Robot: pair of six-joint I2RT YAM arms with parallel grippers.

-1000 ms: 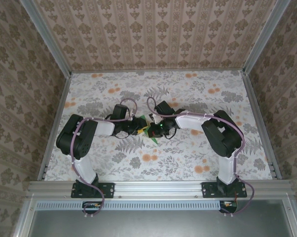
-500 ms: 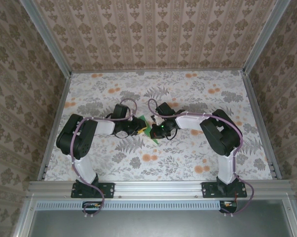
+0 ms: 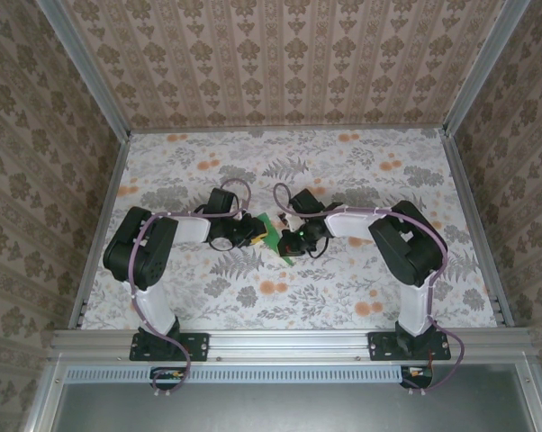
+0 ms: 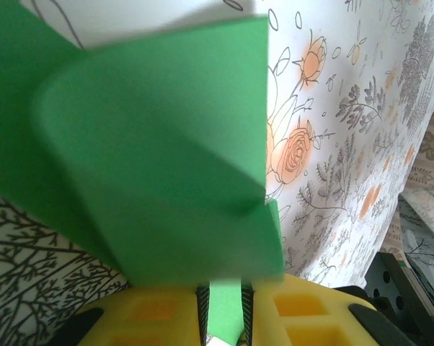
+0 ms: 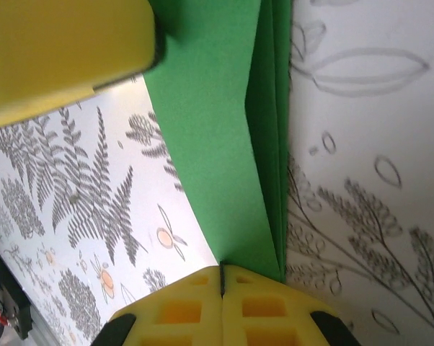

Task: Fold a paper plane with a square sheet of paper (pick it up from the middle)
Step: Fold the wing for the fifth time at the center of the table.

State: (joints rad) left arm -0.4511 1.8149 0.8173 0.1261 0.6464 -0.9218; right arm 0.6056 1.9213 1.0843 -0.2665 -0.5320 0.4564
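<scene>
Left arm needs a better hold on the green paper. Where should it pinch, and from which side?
Pinch the paper at the flat doubled part nearest the left fingers, coming in from the left, opposite the right fingers, which clamp its far side. The flap beyond bulges in a loose curve and would likely buckle; the layered part by the crease looks flatter and stiffer.

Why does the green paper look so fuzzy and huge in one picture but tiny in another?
Left wrist view: the green paper sits right up against the lens, so it looks huge and soft-edged; the flowery tablecloth behind is sharper. Right wrist view: its folded edge looks crisper. Top external view: the camera is far away, so it is just a small green speck.
</scene>
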